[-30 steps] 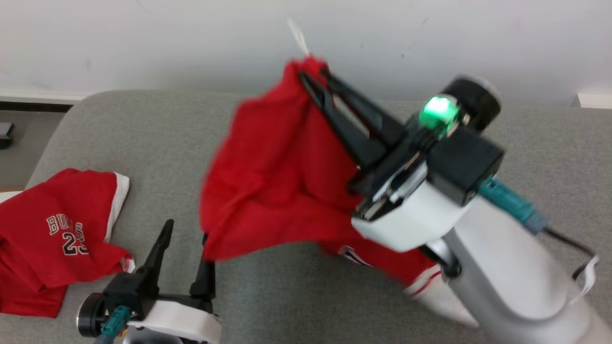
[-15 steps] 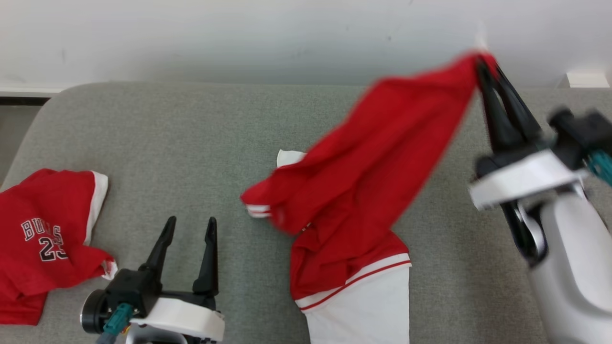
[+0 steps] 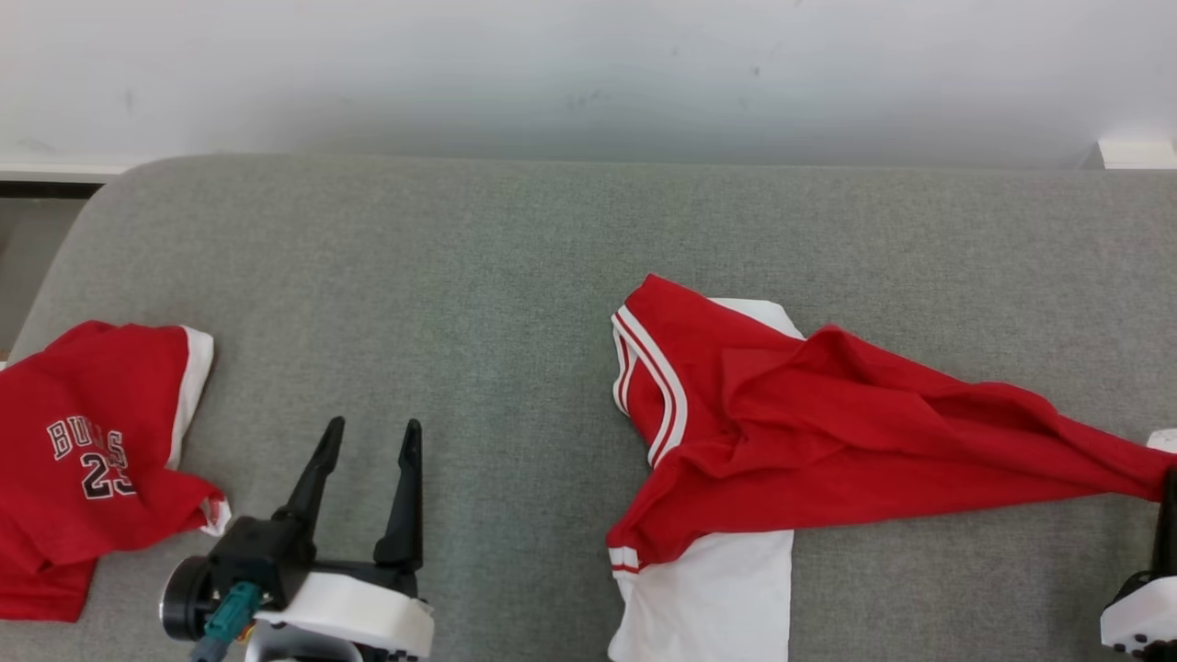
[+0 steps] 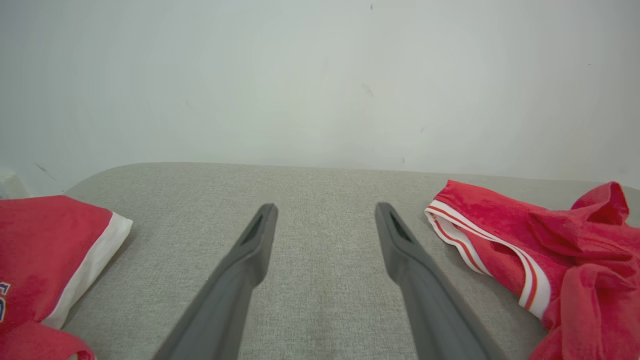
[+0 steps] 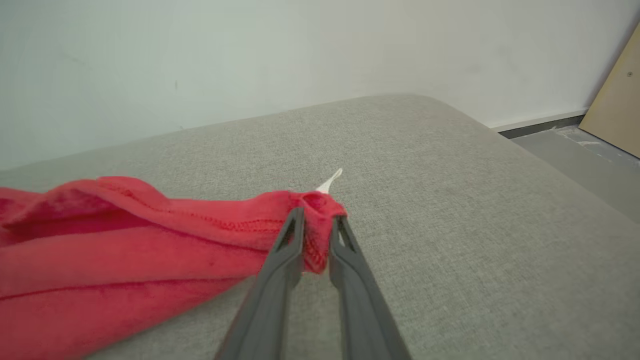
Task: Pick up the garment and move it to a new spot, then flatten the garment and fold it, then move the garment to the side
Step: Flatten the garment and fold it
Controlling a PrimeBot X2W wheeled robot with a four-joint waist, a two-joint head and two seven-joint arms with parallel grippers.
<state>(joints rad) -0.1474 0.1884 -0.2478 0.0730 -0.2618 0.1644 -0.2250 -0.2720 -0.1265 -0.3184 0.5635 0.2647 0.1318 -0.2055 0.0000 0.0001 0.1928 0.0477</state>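
Observation:
The garment (image 3: 828, 414), a red jersey with white trim and a white panel, lies crumpled on the grey cushion (image 3: 460, 276), stretched out toward the right edge. In the right wrist view my right gripper (image 5: 318, 217) pinches its red corner (image 5: 315, 207) low over the cushion, with a small white tag sticking out beyond it. One dark right finger (image 3: 1166, 524) shows at the head view's right edge. My left gripper (image 3: 374, 425) stands open over bare cushion at the lower left, and in its own view (image 4: 326, 207) the garment (image 4: 500, 240) lies to its right.
A second red jersey (image 3: 83, 460) printed with 23 lies at the cushion's left end and also appears in the left wrist view (image 4: 45, 240). A white wall runs behind the cushion. Past the cushion's right end are grey floor (image 5: 575, 145) and a leaning wooden board (image 5: 615, 100).
The right arm swung the lifted garment to the right and down; it now lies spread on the cushion instead of hanging. The head view shifted too. The left gripper stayed open.

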